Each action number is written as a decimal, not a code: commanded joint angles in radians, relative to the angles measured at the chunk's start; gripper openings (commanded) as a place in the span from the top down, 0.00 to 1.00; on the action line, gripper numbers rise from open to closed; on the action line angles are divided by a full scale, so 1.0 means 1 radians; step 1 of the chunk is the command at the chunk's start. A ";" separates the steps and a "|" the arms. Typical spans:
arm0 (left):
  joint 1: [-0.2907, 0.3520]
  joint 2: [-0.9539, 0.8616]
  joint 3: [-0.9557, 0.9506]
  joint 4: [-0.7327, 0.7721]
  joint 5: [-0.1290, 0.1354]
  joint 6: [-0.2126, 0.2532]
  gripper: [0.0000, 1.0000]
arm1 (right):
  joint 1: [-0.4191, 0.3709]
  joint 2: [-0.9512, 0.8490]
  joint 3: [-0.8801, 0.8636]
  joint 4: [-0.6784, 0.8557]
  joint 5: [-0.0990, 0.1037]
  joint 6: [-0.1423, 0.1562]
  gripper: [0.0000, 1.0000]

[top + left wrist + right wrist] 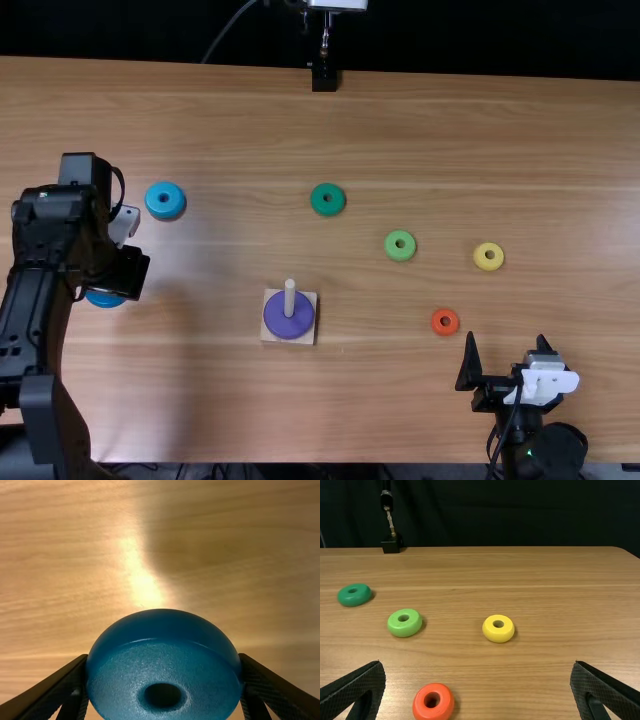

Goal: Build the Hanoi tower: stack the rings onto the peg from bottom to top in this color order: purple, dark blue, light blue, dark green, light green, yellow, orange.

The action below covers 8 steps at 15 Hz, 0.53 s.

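Observation:
My left gripper (pixel 122 278), in the top view, is at the left side of the table, with the dark blue ring (pixel 104 299) partly under it. In the left wrist view the left gripper (pixel 164 680) is shut on the dark blue ring (pixel 165 655). A purple ring (pixel 288 318) sits around the peg (pixel 289 295) on its square base (pixel 308 335). The light blue ring (pixel 165 201) lies beyond the left gripper. At the lower right, my right gripper (pixel 507 350) stands open and holds nothing; the right wrist view shows the right gripper (pixel 478 680) with fingers apart.
Dark green (pixel 327 199), light green (pixel 400 245), yellow (pixel 488 256) and orange (pixel 445 321) rings lie separately on the table (pixel 400 130), from the middle toward the right. A black stand (pixel 325 77) is at the far edge.

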 commanded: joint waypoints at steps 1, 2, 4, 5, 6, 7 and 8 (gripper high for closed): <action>-0.033 -0.055 0.056 -0.025 0.063 -0.056 1.00 | -0.009 -0.010 -0.066 -0.075 -0.007 0.001 0.00; -0.056 -0.067 0.076 -0.047 0.063 -0.093 1.00 | -0.009 -0.010 -0.066 -0.075 -0.007 0.003 0.00; -0.100 -0.081 0.151 -0.114 0.067 -0.110 1.00 | -0.009 -0.010 -0.066 -0.075 -0.007 0.003 0.00; -0.129 -0.091 0.175 -0.143 0.067 -0.119 1.00 | -0.009 -0.010 -0.066 -0.075 -0.007 0.001 0.00; -0.166 -0.104 0.194 -0.160 0.067 -0.150 1.00 | -0.009 -0.010 -0.066 -0.075 -0.007 0.003 0.00; -0.200 -0.117 0.217 -0.174 0.067 -0.190 1.00 | -0.009 -0.010 -0.066 -0.075 -0.007 0.003 0.00; -0.231 -0.121 0.244 -0.193 0.068 -0.220 1.00 | -0.009 -0.010 -0.066 -0.075 -0.007 0.001 0.00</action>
